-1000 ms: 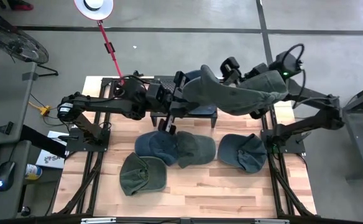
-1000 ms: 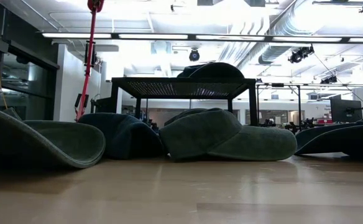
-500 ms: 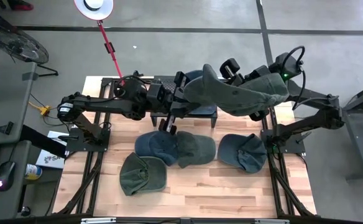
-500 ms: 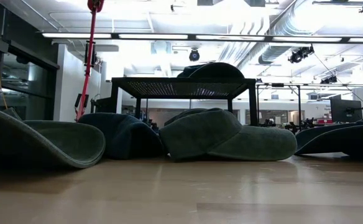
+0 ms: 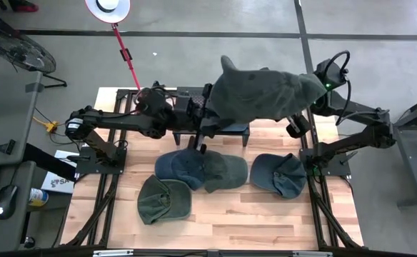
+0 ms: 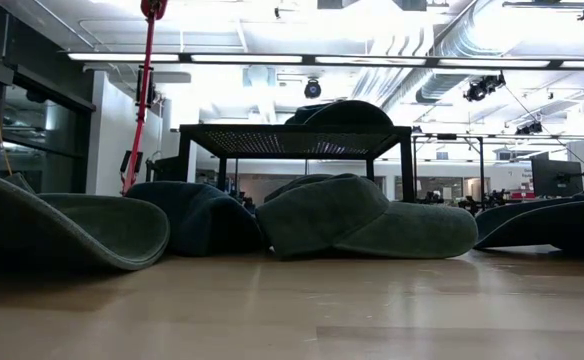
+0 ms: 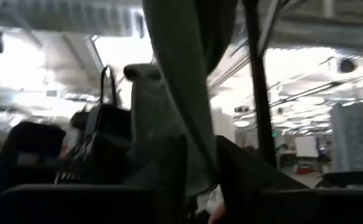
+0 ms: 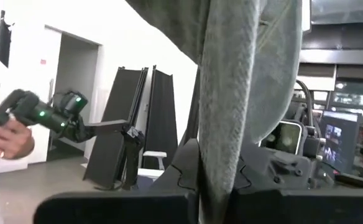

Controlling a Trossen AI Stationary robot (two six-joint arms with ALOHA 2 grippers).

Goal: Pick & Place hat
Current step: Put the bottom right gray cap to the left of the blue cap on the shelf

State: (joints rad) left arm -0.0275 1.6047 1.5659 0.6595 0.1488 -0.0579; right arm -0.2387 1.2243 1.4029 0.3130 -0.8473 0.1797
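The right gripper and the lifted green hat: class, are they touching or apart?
Touching. The right wrist view shows the green hat's fabric pinched between the right gripper's shut fingers.

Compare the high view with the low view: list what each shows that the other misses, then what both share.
High view only: both arms at a green hat held aloft above the black stand, the left end effector opening at one end and the right end effector at the other, shut on it. Low view only: the room's ceiling lights and a hat on top of the black stand. Shared: the hats lying on the wooden table, such as the green hat.
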